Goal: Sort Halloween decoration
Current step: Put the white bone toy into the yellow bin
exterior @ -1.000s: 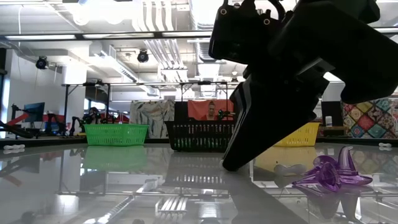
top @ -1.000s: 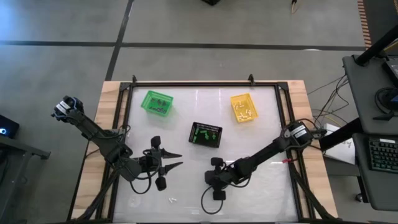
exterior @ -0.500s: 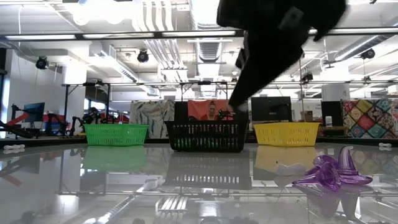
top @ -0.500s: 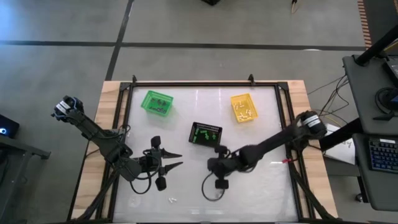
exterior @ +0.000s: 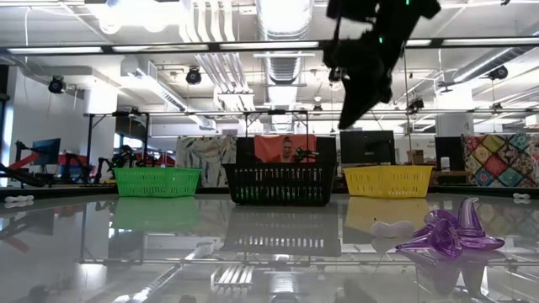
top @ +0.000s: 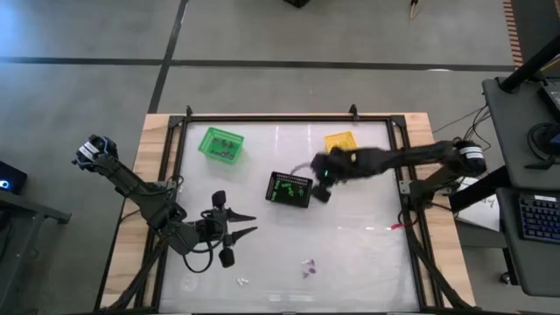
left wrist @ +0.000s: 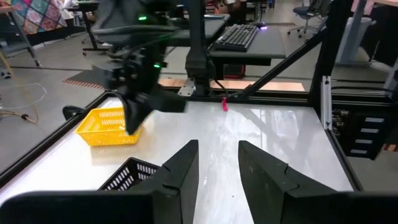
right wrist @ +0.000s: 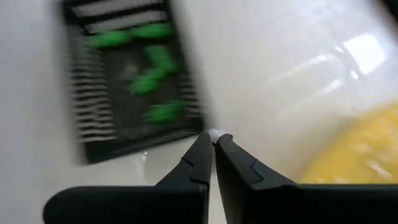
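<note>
Pinched in the right claw (right wrist: 213, 138), 1 tiny white trinket (right wrist: 215, 132) is held between the black basket (top: 289, 189) and yellow basket (top: 341, 141); the left claw (top: 248, 224) is half open.

the right wrist view is smeared: the black basket (right wrist: 134, 87) and its green pieces (right wrist: 152, 68) show only as streaks, and the yellow basket (right wrist: 354, 149) is cut by the edge. a small pale thing (right wrist: 215, 134) sits at the fingertips, possibly a white trinket (too small to name). from above, the white bits (top: 242, 281) and purple trinkets (top: 307, 267) have no readable shape.
</note>
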Robot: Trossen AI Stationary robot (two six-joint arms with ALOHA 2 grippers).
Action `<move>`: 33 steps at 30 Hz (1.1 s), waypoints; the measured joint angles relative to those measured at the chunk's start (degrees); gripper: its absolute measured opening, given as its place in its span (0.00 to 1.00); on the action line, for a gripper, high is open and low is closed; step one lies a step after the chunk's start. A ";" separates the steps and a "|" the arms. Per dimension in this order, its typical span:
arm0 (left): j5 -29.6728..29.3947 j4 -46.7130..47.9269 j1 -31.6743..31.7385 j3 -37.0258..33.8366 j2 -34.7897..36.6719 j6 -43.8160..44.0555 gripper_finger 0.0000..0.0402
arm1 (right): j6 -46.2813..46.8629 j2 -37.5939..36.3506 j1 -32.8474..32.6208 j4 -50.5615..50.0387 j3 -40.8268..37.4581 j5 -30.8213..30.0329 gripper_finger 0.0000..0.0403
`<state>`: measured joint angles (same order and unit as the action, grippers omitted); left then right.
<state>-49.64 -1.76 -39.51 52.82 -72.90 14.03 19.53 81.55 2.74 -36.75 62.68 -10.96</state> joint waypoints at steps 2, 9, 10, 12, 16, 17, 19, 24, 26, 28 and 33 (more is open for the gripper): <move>-0.47 0.02 0.00 0.00 0.00 -0.01 0.24 | -1.13 -2.00 4.78 -0.07 -2.10 0.01 0.02; -1.01 0.04 0.02 0.00 0.00 -0.01 0.24 | -2.96 -5.83 22.10 0.65 -10.30 -1.35 0.02; -1.01 0.04 0.02 0.00 0.00 -0.01 0.24 | -2.98 -5.94 24.36 1.25 -11.48 -1.25 0.02; -1.46 0.04 0.02 0.00 0.00 -0.01 0.24 | -3.02 -5.98 28.21 4.02 -13.93 -1.07 0.02; -2.52 0.04 0.02 0.00 0.00 -0.01 0.24 | -3.68 -6.07 32.00 10.55 -18.03 0.81 0.02; -2.52 0.04 0.02 0.00 0.00 -0.01 0.24 | -3.79 -6.07 32.23 11.38 -18.41 0.94 0.02; -2.52 0.04 0.02 0.00 0.00 -0.01 0.24 | -4.49 -6.07 32.24 12.06 -18.56 0.90 0.02; -2.54 0.04 0.02 0.00 0.00 -0.01 0.24 | -5.36 -6.07 32.17 12.31 -18.43 0.92 0.04; -2.54 0.04 0.10 0.00 0.00 -0.01 0.24 | -5.34 -6.07 32.17 12.29 -18.43 0.90 0.08; -2.54 0.04 0.13 0.00 0.00 -0.01 0.24 | -5.16 -6.07 32.17 12.26 -18.43 0.90 0.14; -2.53 0.04 0.13 0.00 0.00 -0.01 0.24 | -4.48 -6.13 32.17 12.32 -18.41 0.87 0.26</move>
<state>-52.17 -1.72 -39.38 52.82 -72.90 14.02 15.05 75.43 34.92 -24.43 44.27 -10.09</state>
